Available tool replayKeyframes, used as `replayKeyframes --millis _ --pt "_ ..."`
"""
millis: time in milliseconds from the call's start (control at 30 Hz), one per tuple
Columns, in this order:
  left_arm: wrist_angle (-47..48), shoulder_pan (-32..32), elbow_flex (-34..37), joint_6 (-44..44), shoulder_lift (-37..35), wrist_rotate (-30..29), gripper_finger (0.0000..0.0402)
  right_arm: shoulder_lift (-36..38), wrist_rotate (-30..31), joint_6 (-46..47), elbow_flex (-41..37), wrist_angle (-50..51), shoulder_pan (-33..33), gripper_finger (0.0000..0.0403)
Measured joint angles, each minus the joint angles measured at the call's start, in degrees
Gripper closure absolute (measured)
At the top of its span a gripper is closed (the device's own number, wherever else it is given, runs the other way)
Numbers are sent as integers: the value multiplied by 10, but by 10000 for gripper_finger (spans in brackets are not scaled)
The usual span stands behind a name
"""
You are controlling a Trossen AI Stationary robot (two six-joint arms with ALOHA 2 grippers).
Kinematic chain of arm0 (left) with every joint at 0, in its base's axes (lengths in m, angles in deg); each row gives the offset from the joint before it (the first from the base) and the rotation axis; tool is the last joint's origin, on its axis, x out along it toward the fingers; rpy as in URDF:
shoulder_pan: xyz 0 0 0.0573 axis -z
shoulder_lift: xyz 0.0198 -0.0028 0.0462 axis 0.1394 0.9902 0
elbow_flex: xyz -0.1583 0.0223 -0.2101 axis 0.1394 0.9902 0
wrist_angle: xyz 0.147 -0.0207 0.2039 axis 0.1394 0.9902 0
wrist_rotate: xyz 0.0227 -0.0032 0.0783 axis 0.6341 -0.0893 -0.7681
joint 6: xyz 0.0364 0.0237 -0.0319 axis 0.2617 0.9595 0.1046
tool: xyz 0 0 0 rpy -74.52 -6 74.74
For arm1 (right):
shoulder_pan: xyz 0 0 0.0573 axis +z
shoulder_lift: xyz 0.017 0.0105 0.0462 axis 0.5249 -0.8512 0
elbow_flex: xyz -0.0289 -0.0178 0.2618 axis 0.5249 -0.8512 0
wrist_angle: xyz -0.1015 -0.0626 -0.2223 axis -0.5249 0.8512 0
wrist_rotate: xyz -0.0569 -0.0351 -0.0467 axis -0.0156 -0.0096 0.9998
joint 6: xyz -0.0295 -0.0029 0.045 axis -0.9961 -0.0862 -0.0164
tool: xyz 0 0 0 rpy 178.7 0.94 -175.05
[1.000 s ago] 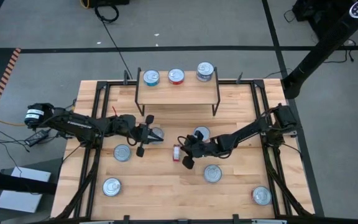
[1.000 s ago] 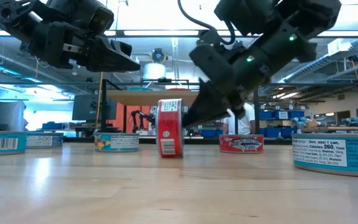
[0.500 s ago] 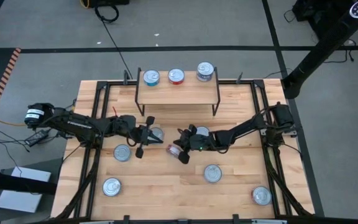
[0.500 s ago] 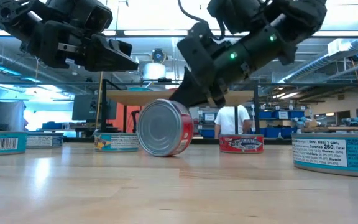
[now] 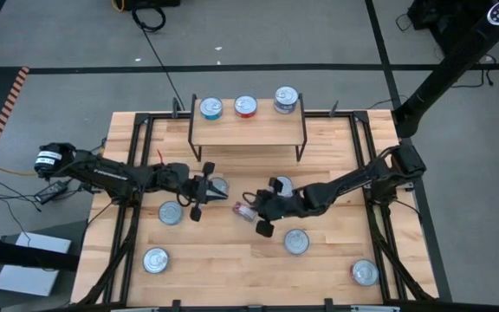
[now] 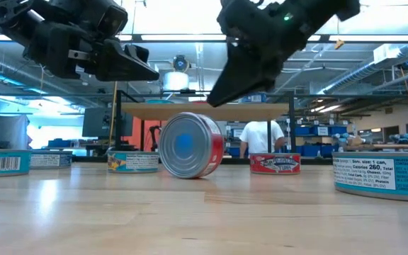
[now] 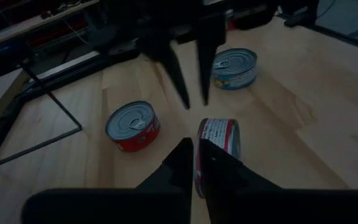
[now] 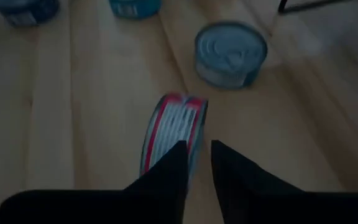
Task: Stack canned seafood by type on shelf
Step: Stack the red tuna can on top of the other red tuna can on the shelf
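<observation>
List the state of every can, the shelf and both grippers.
red can: on its edge mid-table, ungripped
shelf cans: four, upright, the right two stacked
shelf: standing, cans along its back edge
table cans: six, upright
right gripper: open, above red can
left gripper: hovering, empty

Wooden tabletop (image 5: 232, 264), beneath the right gripper (image 5: 255, 211), edged by a black metal frame (image 5: 116, 227). Far ahead of the left gripper (image 5: 204, 189), off the table: grey floor (image 5: 59, 52), black cable (image 5: 158, 54). Low view, behind the right gripper: person in white shirt (image 6: 261, 136).
</observation>
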Motion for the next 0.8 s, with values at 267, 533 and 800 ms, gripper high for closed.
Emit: replayKeyframes --millis 267,533,800 --pt "6 23 -20 -27 0 -17 317 0 0 60 8 81 47 258" --pt "12 26 -65 -59 82 -35 265 1 15 92 8 145 83 217" --pt "159 30 -169 -59 130 -33 229 1 15 94 8 161 105 203"
